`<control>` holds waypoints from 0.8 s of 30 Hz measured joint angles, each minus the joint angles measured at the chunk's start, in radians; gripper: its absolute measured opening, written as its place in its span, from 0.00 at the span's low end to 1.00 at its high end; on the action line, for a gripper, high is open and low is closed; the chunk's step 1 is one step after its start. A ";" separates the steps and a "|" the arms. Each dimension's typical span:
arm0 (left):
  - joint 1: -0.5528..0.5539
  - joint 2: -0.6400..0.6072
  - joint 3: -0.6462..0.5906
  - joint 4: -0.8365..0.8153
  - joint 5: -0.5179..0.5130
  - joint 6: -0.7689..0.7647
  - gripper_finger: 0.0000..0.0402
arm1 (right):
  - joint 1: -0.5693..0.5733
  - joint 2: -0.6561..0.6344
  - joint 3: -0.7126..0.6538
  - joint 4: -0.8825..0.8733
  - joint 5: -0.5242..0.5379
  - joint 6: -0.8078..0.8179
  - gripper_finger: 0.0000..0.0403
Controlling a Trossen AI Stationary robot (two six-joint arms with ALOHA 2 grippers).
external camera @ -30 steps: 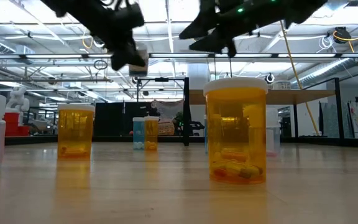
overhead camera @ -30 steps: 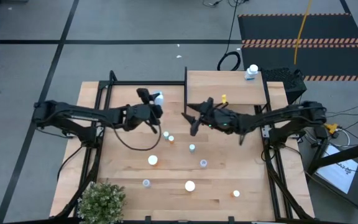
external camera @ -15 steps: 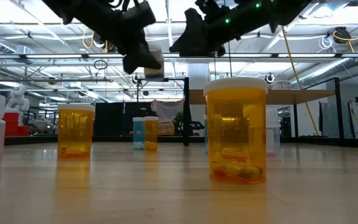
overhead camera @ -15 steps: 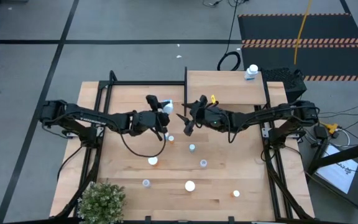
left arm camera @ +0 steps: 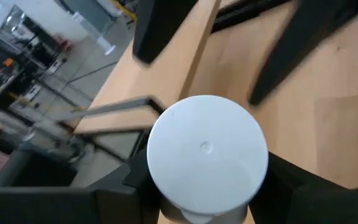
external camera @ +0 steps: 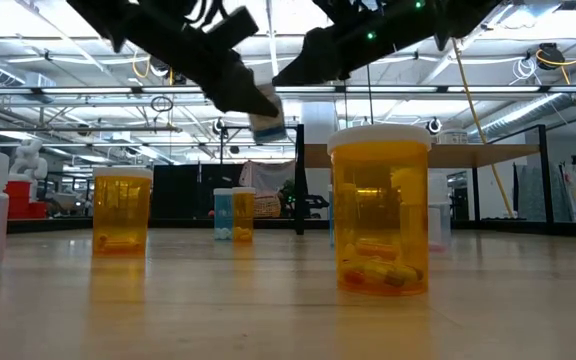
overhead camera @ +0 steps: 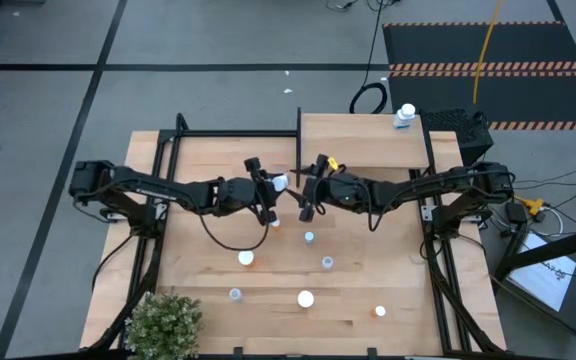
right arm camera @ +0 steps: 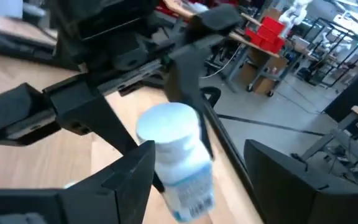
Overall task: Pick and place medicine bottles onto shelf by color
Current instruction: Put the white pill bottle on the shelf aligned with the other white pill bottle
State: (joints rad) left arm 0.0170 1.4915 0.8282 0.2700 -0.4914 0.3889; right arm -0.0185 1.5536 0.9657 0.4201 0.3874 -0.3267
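We see the left tool [overhead camera: 276, 186] clamped on a white-capped bottle [overhead camera: 280, 183] above mid-worktop; the right tool [overhead camera: 306, 192] gapes beside it — pills show inside the orange bottle [external camera: 379, 224] only down low.

Robotics lab or industrial test hall, not a home. Two dark arms are mounted on a black metal frame [overhead camera: 168, 150] bolted around a light-wood table [overhead camera: 208, 280], standing on grey floor marked with dark tape lines [overhead camera: 98, 75]. A hazard-striped mat [overhead camera: 488, 68] and loose cables [overhead camera: 368, 98] lie beyond it. Level view across the tabletop shows exposed ceiling trusses [external camera: 528, 90], strip lighting, more black-framed workbenches [external camera: 488, 155] and red equipment [external camera: 20, 195]. A small white robot arm [external camera: 30, 158] stands in the background.
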 joint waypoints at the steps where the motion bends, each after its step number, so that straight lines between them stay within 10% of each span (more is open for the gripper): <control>1: 0.000 0.017 0.001 0.021 0.007 0.000 0.45 | 0.000 0.000 0.000 -0.010 -0.001 0.003 0.62; 24: 0.005 0.127 0.000 0.149 0.159 0.027 0.45 | -0.051 0.000 0.000 -0.162 -0.256 0.045 0.65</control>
State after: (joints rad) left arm 0.0219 1.6180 0.8280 0.4194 -0.3326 0.4164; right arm -0.0692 1.5536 0.9653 0.2578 0.1313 -0.2822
